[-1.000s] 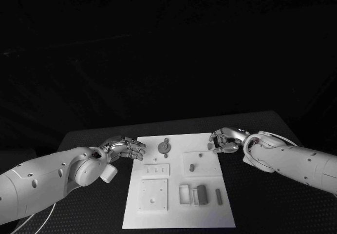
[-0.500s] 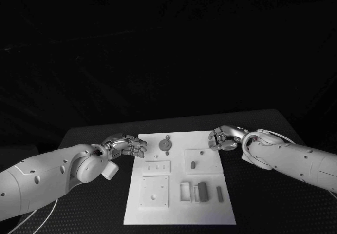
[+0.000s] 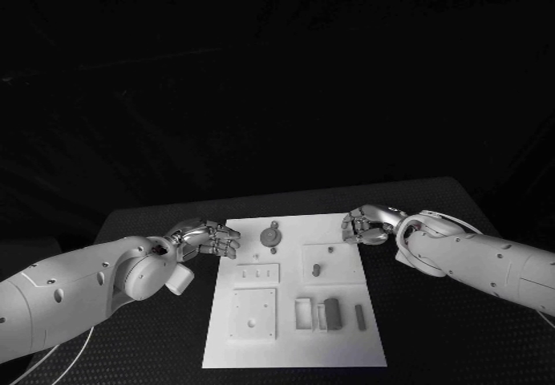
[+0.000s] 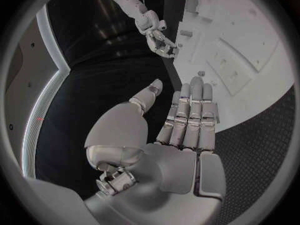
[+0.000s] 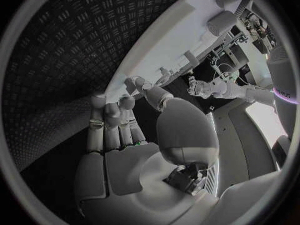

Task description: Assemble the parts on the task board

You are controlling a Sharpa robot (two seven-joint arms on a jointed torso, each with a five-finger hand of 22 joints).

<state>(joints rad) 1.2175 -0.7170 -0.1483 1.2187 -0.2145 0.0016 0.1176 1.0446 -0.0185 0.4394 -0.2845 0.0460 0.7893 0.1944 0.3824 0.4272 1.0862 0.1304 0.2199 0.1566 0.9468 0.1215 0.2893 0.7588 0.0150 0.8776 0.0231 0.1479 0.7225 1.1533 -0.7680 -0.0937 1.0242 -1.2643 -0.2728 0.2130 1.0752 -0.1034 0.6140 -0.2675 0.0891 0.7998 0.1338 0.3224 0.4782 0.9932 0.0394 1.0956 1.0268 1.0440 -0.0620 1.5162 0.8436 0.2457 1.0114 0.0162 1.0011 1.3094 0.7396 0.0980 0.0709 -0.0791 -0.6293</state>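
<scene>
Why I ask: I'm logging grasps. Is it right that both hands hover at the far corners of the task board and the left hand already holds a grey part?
Not quite. The left hand holds nothing: the left wrist view shows its fingers straight and bare beside the task board. The rest stands: the right hand and the left sit at the board's far corners.

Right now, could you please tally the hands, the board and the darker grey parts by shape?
Hands: 2, left hand and right hand
Task board: 1
Round grey parts: 4
Oblong grey parts: 3
Total: 10
</scene>
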